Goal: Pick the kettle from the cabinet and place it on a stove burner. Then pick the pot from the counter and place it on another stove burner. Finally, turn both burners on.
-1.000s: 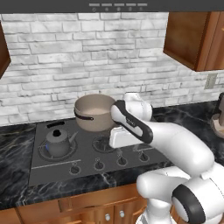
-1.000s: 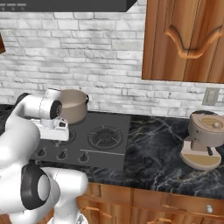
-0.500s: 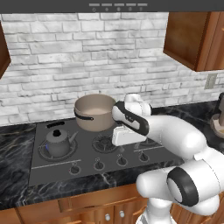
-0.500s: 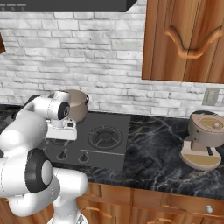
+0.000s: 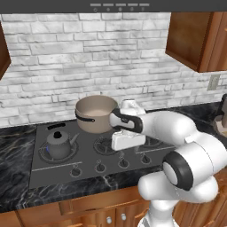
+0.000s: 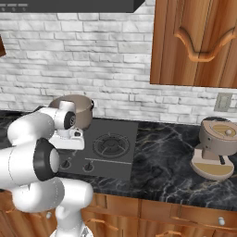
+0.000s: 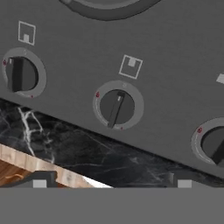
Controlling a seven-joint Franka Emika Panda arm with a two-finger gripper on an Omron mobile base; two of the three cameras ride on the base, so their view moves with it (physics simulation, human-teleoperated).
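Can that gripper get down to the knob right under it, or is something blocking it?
Probably yes: the open gripper hangs just over the middle knob, with bare cooktop around it.

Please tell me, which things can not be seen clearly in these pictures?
- Tool: in left base view the hand hides its fingers.
- Kettle: in right base view the arm covers it.
- Right knob: hand view's edge cuts it off.
- Knob markings: too small to read in hand view.
- Pot: inside not visible in right base view.
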